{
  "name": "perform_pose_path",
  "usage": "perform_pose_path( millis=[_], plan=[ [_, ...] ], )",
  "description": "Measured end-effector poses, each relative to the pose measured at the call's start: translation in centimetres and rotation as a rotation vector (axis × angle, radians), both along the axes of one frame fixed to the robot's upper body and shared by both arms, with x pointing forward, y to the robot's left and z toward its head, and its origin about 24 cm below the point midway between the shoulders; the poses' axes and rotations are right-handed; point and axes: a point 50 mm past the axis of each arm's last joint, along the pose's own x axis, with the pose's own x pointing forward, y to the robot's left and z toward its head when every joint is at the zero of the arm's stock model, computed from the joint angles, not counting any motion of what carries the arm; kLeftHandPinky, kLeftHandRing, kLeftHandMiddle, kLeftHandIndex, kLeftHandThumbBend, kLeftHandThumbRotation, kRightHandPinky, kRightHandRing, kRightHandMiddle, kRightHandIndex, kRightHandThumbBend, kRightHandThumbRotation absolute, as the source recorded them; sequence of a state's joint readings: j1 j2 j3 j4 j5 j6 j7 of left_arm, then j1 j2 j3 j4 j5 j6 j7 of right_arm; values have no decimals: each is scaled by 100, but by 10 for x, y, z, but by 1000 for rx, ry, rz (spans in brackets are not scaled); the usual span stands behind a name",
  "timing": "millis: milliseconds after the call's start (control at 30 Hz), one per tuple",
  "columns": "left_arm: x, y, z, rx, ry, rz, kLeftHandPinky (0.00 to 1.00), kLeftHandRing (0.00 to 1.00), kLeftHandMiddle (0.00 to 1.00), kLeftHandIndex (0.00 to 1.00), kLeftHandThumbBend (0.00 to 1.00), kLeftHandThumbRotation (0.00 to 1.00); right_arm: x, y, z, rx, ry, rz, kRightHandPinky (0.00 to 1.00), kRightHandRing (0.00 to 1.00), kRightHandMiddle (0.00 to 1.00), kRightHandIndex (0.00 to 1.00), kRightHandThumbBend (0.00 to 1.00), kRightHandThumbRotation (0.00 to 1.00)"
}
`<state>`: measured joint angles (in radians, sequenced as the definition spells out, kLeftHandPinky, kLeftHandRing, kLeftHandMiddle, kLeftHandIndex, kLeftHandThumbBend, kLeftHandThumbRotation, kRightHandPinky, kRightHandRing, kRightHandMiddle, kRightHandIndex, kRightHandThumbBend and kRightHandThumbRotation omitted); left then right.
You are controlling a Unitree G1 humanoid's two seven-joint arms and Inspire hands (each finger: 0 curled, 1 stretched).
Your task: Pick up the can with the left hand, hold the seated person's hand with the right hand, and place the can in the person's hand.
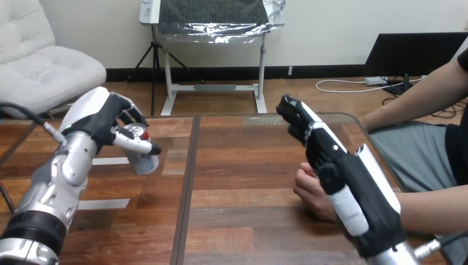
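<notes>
Can (142,156): a silver drink can, well to the left of the person's hand (310,190). It is tilted, with the lid end up inside the grip and the lower end poking out below the fingers. It looks lifted clear of the wooden table (243,165).
Left hand (107,122): far left of the person's hand, with fingers and thumb curled round the can's upper part.
Right hand (336,165): just right of the person's hand and partly over it. The fingers reach forward past it, only loosely bent and wrapped round nothing. Whether the thumb presses on the person's hand cannot be told.
Person's hand: low over the table, fingers curled inward, no open palm offered.
Key relation: the can must travel rightward to the person's hand, and the right hand is much the nearer of the two.
Step, as judged: pickup done; the hold and the hand-over are not yet done.
Next move calls for: the right hand to close on the person's hand, then the can to come in lower end first.
</notes>
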<state>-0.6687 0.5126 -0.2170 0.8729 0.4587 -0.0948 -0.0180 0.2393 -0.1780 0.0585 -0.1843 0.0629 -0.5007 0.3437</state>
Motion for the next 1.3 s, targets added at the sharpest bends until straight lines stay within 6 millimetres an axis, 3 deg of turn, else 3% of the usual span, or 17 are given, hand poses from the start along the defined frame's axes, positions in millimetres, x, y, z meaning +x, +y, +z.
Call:
perform_pose_path(
  millis=[533,867,1300],
  plan=[
    [2,-11,16,-6,-41,-46,32,37,43,44,78,0,32,-28,8,-217,-49,-48,81,88,89,87,87,97],
    [1,-17,20,-7,-50,-72,32,37,44,44,78,0,47,-45,17,-320,-72,-78,81,91,92,88,94,92],
    [-3,-18,17,-9,-34,-80,32,37,43,44,78,0,66,-61,23,-490,-75,-92,78,90,92,91,86,88]
  ],
)
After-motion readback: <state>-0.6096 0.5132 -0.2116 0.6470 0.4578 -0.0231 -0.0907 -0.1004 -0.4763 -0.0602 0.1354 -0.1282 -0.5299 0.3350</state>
